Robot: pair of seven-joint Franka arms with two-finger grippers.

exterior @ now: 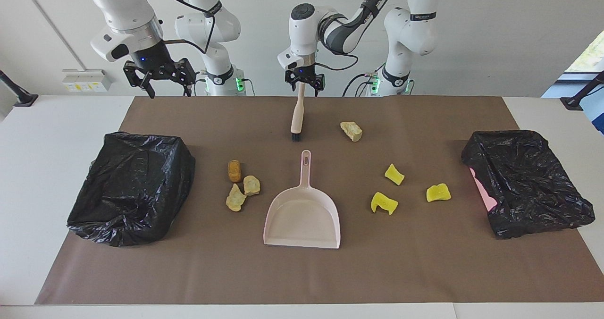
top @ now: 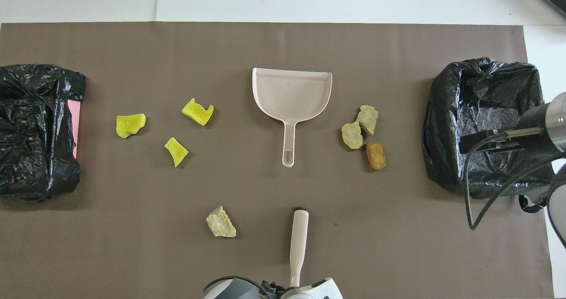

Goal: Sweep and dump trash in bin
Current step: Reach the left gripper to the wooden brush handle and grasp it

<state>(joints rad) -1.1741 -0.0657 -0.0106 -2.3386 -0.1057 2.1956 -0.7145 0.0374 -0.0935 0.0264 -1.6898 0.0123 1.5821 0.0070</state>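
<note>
The trash lies loose on the brown mat: three yellow chunks (exterior: 394, 174) (exterior: 383, 202) (exterior: 438, 192) toward the left arm's end, three tan pieces (exterior: 234, 171) (exterior: 251, 185) (exterior: 235, 198) toward the right arm's end, and one tan piece (exterior: 351, 131) beside the brush (exterior: 297, 113). The pink dustpan (exterior: 302, 215) lies mid-mat, handle toward the robots. A black-lined bin stands at each end (exterior: 132, 187) (exterior: 526, 182). My left gripper (exterior: 304, 88) is open, its fingers either side of the brush handle's tip. My right gripper (exterior: 170, 92) hangs open high over the bin at its end.
In the overhead view the brush (top: 299, 237) points at the dustpan's handle (top: 288, 144), with a tan piece (top: 220, 222) beside it. The right arm's wrist and cable hang over the bin (top: 482, 113) at its end. White table surrounds the mat.
</note>
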